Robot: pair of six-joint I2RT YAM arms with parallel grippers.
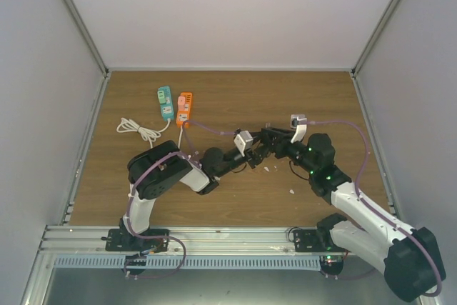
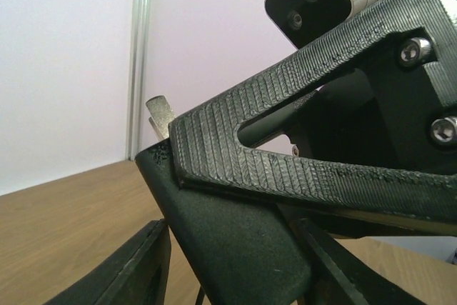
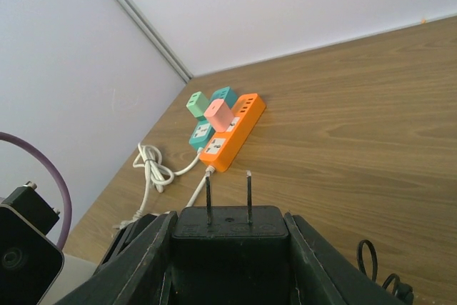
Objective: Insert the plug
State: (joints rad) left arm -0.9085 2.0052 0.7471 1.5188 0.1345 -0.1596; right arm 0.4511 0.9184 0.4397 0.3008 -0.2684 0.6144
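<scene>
We see the right gripper point(image 3: 230, 223) clamping the plug point(image 3: 228, 244); left gripper point(image 2: 234, 233), cannot tell. Skewed transfer could misalign prongs point(image 3: 208, 201) with orange strip point(image 1: 184, 108) at ten o'clock.

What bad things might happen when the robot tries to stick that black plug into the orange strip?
1. The right gripper and the left gripper both crowd the black plug; a clumsy handover might twist or drop it.
2. Its thin prongs could miss a socket and bend.
3. The orange power strip, with a pink adapter already in it, looks unfixed, so a push may slide it.
</scene>
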